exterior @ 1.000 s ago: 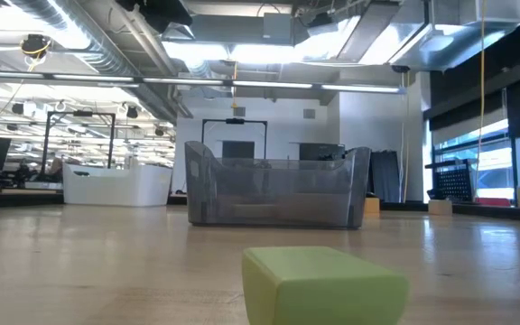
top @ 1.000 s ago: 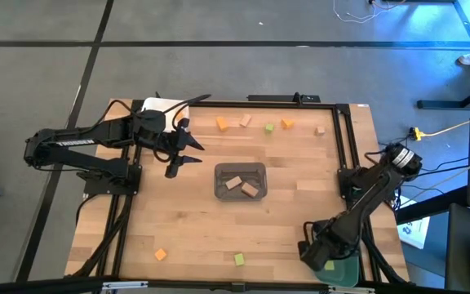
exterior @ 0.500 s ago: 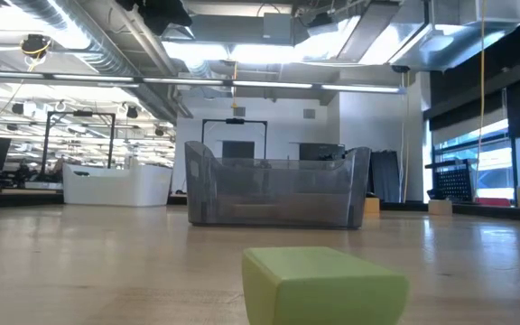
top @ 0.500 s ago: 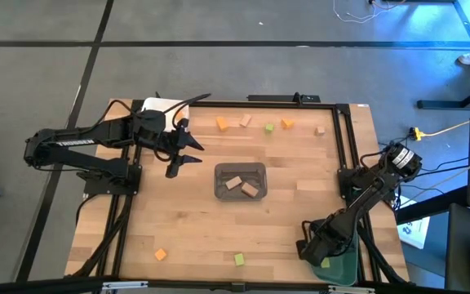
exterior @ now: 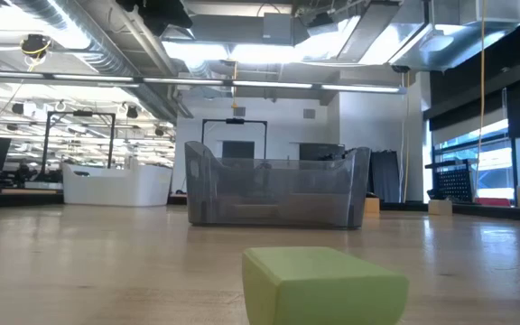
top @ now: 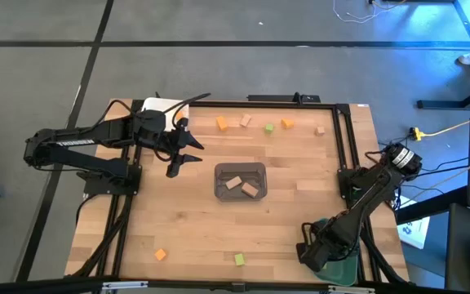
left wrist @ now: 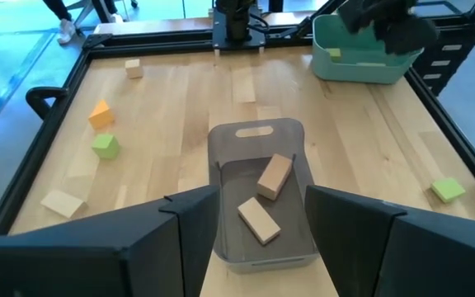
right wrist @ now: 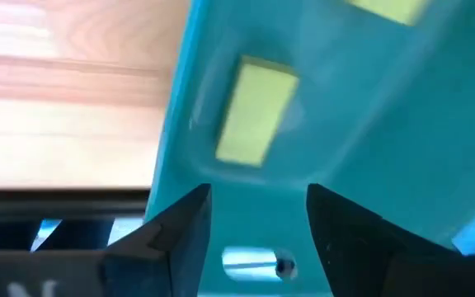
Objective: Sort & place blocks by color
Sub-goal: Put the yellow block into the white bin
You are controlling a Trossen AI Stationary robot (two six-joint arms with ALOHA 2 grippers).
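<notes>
your right gripper [right wrist: 254, 219] is over the teal tray [right wrist: 361, 107], fingers apart and holding nothing. a green block [right wrist: 256, 110] lies in the tray just ahead, long side pointing away. your left gripper [left wrist: 254, 223] waits part open and empty above the grey tray [left wrist: 258, 132]. i can't read any writing.

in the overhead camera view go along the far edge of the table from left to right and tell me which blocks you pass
Orange cube block → pale tan wooden block → light yellow-green cube block → second orange cube block → small pale tan wooden cube.
</notes>
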